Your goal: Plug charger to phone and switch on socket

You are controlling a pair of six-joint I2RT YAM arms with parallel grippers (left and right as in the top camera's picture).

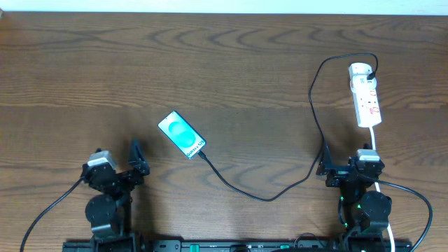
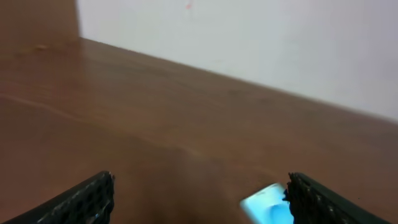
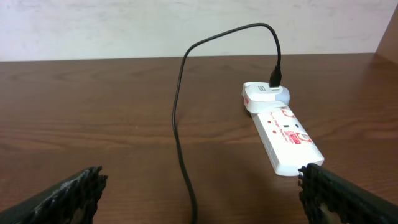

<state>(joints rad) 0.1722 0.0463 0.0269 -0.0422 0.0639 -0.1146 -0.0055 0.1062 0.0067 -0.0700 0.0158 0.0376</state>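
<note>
Surveying from the largest item down, the wooden tabletop (image 1: 245, 63) looks smooth, so light objects are judged likely to slide when pushed.

The socket (image 3: 285, 134) lies flat directly ahead of the right tool (image 3: 199, 193), offset toward that tool's right finger. It is a rigid plastic strip, judged light. A press on its red marks (image 3: 300, 139) should come straight down, so the strip does not skate. Which mark is the switch cannot be told.

The phone (image 1: 181, 134) lies screen-up ahead of the left tool (image 1: 117, 157), toward its right finger. It is judged stiff, slick and thin. Hold is best taken across the long edges, never on the glass.

The charger (image 1: 245, 190) is limp and springy. It runs from a white adapter (image 3: 260, 95) at the socket's far end, past the right tool, to the phone. Its plug tip (image 1: 203, 154) touches the phone's near corner. Whether it is seated cannot be told. Grip should fall on the stiff tip, not the cable.

Both tools stand spread wide, holding nothing.
</note>
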